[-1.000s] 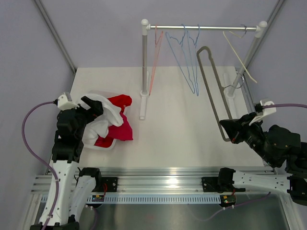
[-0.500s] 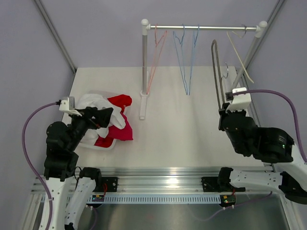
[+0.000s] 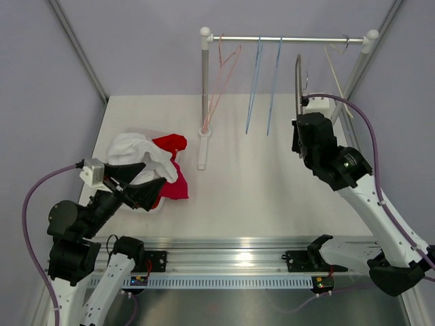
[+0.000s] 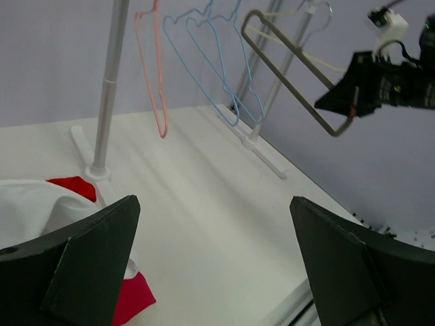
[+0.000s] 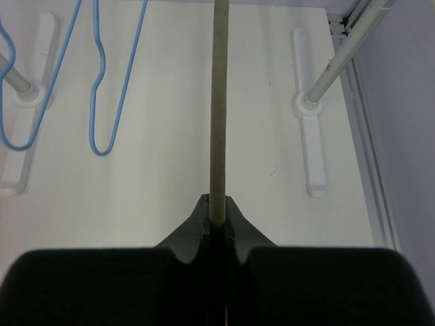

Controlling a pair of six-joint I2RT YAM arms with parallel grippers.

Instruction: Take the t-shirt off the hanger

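The t-shirt [image 3: 139,149] was soft, creased cloth in white and red, matt throughout. The table [image 3: 258,183] looked smooth and matt white. The rail [image 3: 285,39] was shiny bare metal, the blue hangers [image 3: 253,88] and pink hanger [image 4: 161,81] thin coated wire. The grey hanger [image 5: 217,102] had a dull, smooth finish. The left gripper [image 4: 214,204] and right gripper [image 5: 217,212] were matt black plastic. The frame [image 3: 224,252] was brushed aluminium.

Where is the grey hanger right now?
In the top view it is on the right: the grey hanger is clamped in the right gripper and raised toward the rail, between the blue hangers and the cream hanger.
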